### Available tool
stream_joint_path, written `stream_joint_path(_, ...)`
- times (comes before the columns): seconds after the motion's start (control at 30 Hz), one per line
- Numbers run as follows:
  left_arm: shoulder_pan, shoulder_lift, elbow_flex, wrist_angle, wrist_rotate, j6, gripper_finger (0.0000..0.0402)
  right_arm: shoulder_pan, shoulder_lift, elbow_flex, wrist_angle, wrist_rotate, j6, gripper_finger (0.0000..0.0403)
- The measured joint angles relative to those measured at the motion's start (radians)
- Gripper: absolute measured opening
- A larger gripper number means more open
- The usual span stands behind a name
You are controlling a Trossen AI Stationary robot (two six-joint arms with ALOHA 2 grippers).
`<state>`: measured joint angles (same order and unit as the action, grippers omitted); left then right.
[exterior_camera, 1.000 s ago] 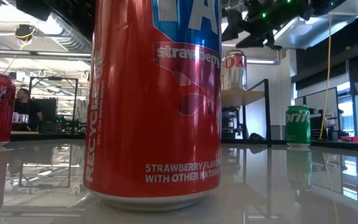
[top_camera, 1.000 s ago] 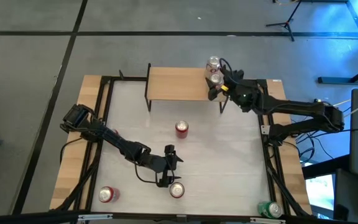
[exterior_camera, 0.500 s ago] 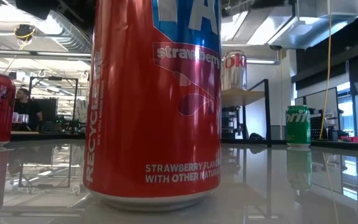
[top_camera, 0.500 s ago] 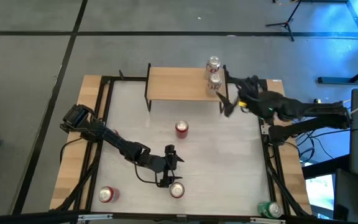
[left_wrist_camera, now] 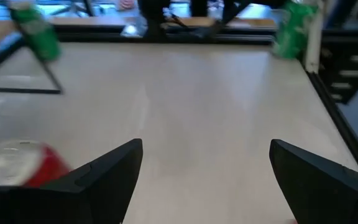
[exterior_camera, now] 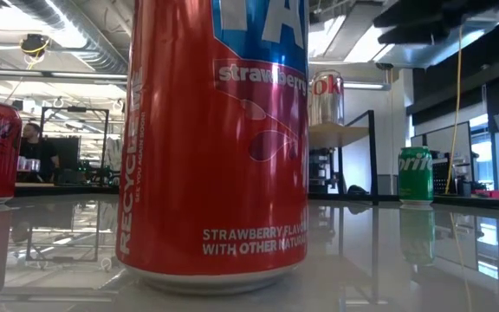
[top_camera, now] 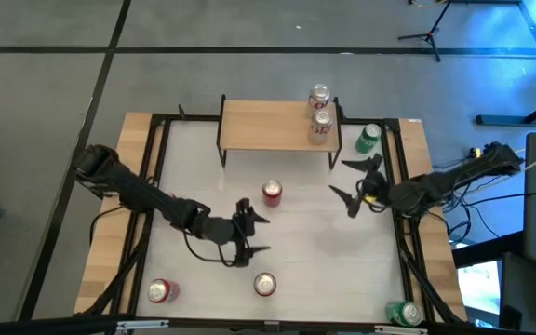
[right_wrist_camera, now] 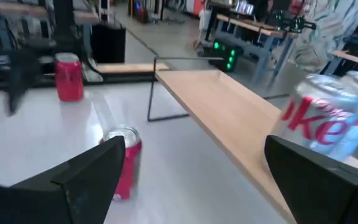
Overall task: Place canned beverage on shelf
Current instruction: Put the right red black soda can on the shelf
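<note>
Red can [top_camera: 272,193] upright at frame centre, between both released end effectors: left end effector [top_camera: 246,230] just below-left, nearer; right end effector [top_camera: 354,186] farther right, below shelf [top_camera: 263,125].

Two silver cans [top_camera: 320,110] upright at wood-topped shelf's [top_camera: 263,126] right end.

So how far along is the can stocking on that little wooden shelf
Two silver cans stand on the light-wood shelf. Nothing is in hand: the right gripper and left gripper hang open over the table. Left: the red can mid-table, another behind the left arm, two more near the front, and two green cans.
</note>
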<state>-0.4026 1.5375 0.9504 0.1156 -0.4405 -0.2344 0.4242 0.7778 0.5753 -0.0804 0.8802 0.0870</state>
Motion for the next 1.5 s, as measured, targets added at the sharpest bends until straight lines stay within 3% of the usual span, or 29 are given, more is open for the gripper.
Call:
stream_joint_path(0.23, 0.122, -0.064, 0.000, -0.034, 0.006, 0.006, 0.0341, 0.001, 0.073, -0.125, 0.354, -0.034, -0.138, 0.0381)
stream_joint_path(0.37, 0.234, -0.066, 0.000, -0.033, 0.094, 0.027, 0.0341, 0.001, 0.104, -0.128, 0.411, -0.116, -0.203, 0.0381)
stream_joint_path(0.5, 0.340, -0.066, 0.001, -0.038, 0.246, 0.028, 0.0341, 0.001, 0.130, -0.128, 0.451, -0.191, -0.260, 0.0381)
stream_joint_path(0.6, 0.382, -0.064, 0.062, -0.168, 0.305, 0.060, 0.0341, 0.001, 0.133, -0.127, 0.493, -0.223, -0.312, 0.0381)
stream_joint_path(0.8, 0.389, -0.039, 0.194, -0.458, 0.261, 0.112, 0.0341, 0.001, 0.133, -0.066, 0.501, -0.212, -0.353, 0.0381)
stream_joint_path(0.9, 0.404, -0.033, 0.214, -0.467, 0.331, 0.114, 0.0341, 0.001, 0.133, -0.055, 0.498, -0.211, -0.352, 0.0381)
stream_joint_path(1.33, 0.508, 0.106, 0.212, -0.396, 0.366, 0.251, 0.0341, 0.001, 0.137, -0.052, 0.372, -0.215, -0.347, 0.0381)
stream_joint_path(1.5, 0.518, 0.133, 0.212, -0.377, 0.464, 0.250, 0.0341, 0.001, 0.137, -0.052, 0.358, -0.211, -0.316, 0.0381)
